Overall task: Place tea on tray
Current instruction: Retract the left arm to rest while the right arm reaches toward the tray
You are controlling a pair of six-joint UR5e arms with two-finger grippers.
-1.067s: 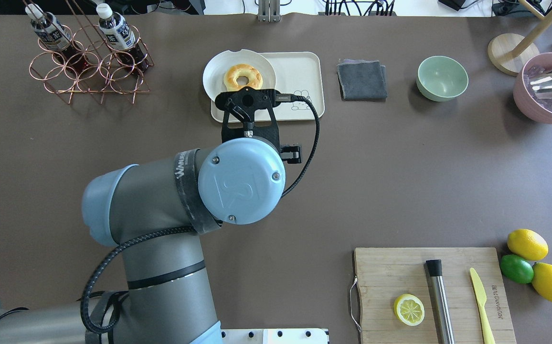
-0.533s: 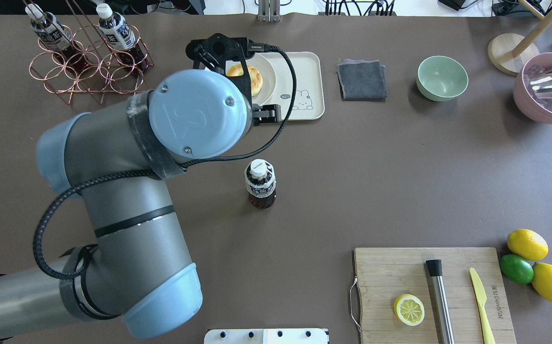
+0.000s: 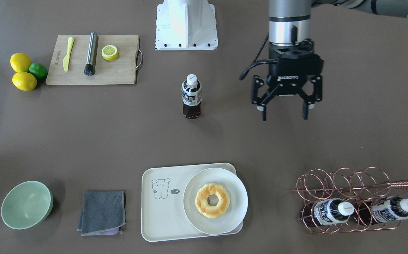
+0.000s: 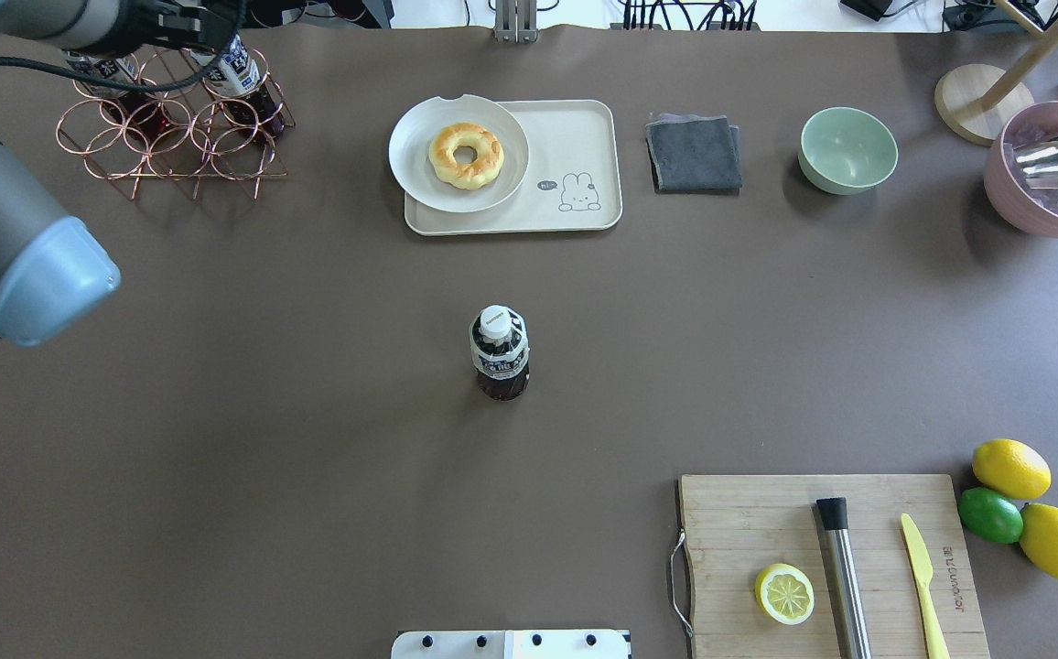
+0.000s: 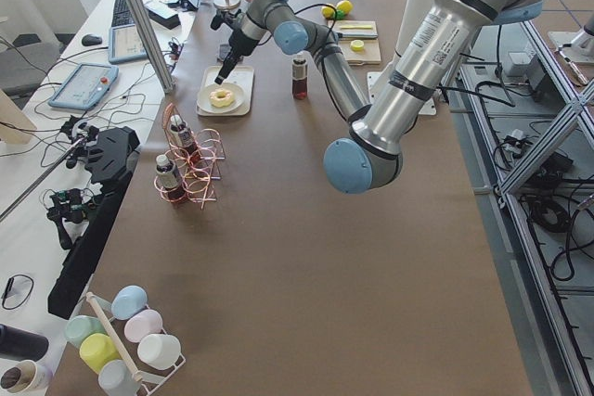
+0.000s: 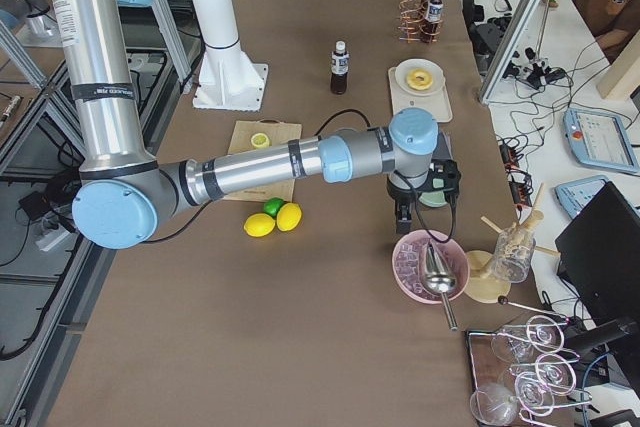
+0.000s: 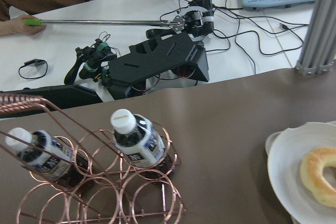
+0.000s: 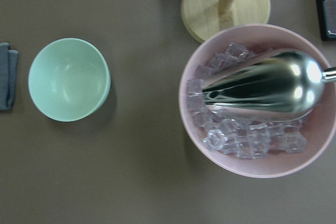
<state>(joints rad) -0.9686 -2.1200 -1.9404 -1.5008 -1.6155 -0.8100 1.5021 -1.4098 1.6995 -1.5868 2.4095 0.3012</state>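
Tea (image 3: 191, 97) upright mid-table, tray (image 3: 161, 218) well apart, half covered by plate (image 3: 239, 190) with donut (image 3: 200, 201). Left pincer (image 3: 284, 117) spread; right pincer (image 6: 403, 217): spread too.

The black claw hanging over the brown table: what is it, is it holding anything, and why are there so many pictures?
It is the left gripper of a two-armed robot: two fingers, here open, empty and above the table. All six pictures show one moment. One camera looks down from behind the robot, one faces it across the table, two look along the table from its ends, and one sits on each wrist. The right arm reaches out above the green bowl and a pink bowl of ice. In the middle a tea bottle stands alone. Farther off, a cream tray carries a plate with a doughnut. A copper rack holds two more bottles. There are also a grey cloth and a cutting board.
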